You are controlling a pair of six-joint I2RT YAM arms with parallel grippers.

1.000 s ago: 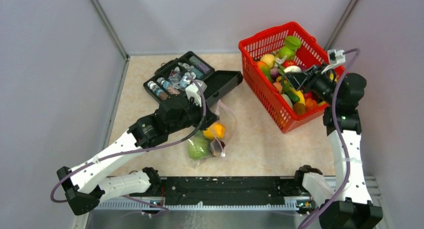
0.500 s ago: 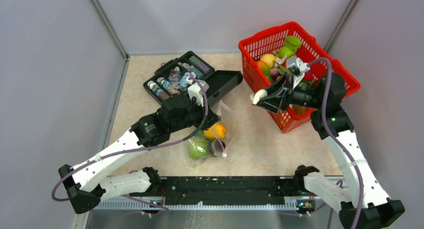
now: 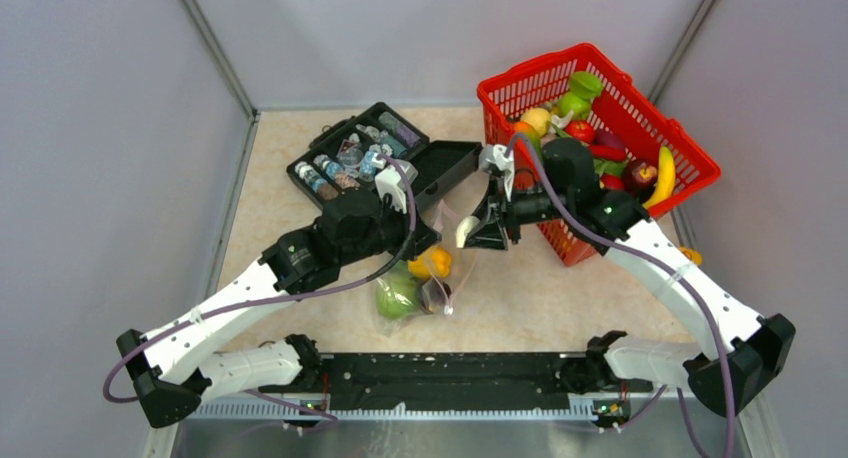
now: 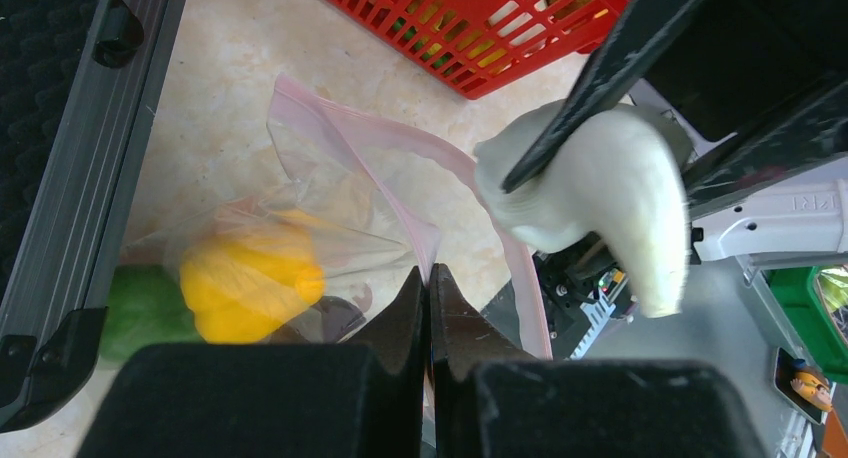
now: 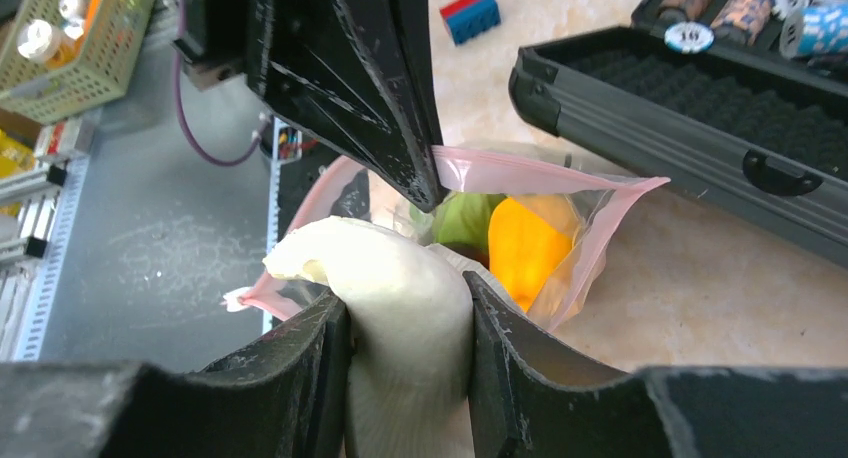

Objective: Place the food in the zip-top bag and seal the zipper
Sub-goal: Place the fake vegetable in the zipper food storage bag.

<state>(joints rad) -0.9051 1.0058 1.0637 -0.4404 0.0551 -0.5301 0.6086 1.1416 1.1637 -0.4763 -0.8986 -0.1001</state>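
Observation:
The clear zip-top bag [image 3: 440,278] lies on the table with a yellow pepper [image 3: 432,263], a green apple [image 3: 396,298] and a dark purple fruit [image 3: 436,294] inside. My left gripper [image 3: 432,238] is shut on the bag's pinkish zipper [image 4: 400,153] and holds the mouth up and open. My right gripper [image 3: 480,228] is shut on a white garlic bulb just above the bag's mouth. In the right wrist view the garlic bulb sits between my jaws, with the zipper [image 5: 530,173] and pepper [image 5: 525,243] beyond it.
The red basket [image 3: 530,78] with several toy foods stands at the back right. An open black case [image 3: 445,168] holding small bottles lies at the back left, close to the bag. A small blue-red block [image 5: 468,13] lies on the table.
My right arm has swung left from the basket to the bag's mouth, carrying the white garlic bulb. My left gripper has stayed on the zipper.

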